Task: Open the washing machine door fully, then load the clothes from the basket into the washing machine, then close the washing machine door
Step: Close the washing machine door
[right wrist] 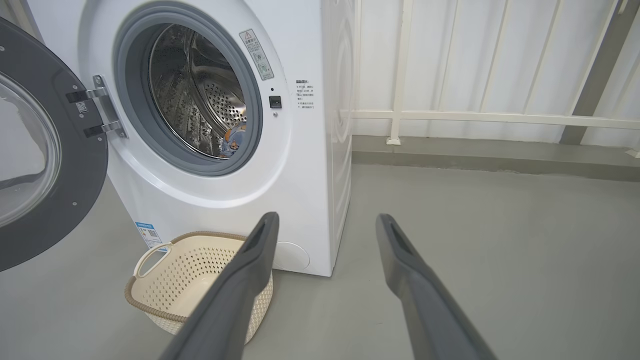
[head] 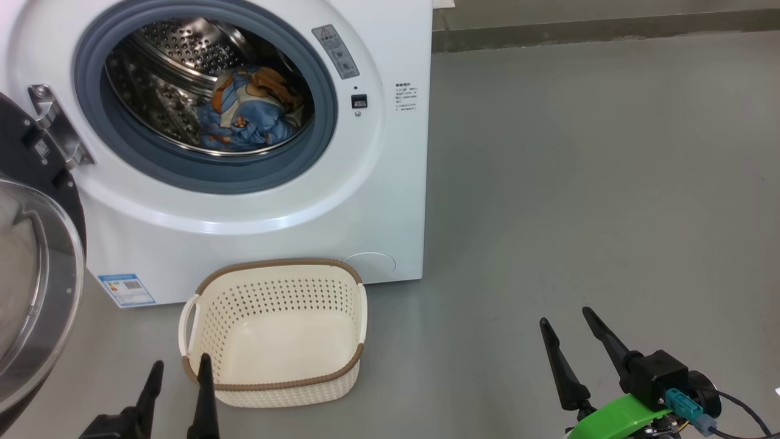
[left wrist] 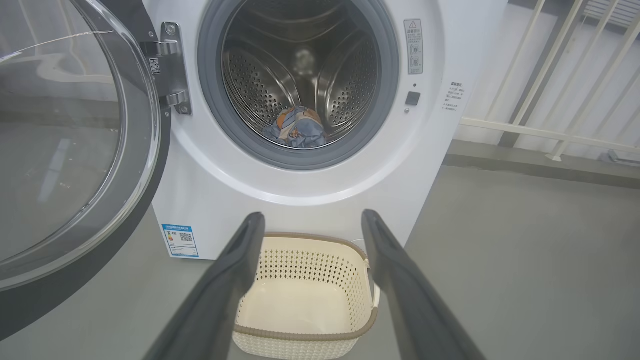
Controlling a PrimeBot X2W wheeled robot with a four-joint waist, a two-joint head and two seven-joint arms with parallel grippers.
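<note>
The washing machine [head: 390, 152] stands with its door [head: 33, 286] swung wide to the left, black rim and glass bowl facing me. Blue and orange clothes [head: 253, 110] lie bunched at the bottom of the steel drum [left wrist: 345, 80]. On the floor before the machine sits the cream basket [head: 274, 332], its bottom bare. My left gripper [head: 181, 367] is open at the basket's near left corner, holding nothing. Open too, with nothing between its fingers, my right gripper [head: 565, 323] hovers over the floor well to the basket's right. The door [left wrist: 75, 150] sits left of the basket [left wrist: 305, 295] in the left wrist view.
Grey floor [head: 579, 183] stretches to the right of the machine. A white railing [right wrist: 475, 117] and a low kerb run along the wall behind. The open door [right wrist: 45, 155] juts out over the floor on the left.
</note>
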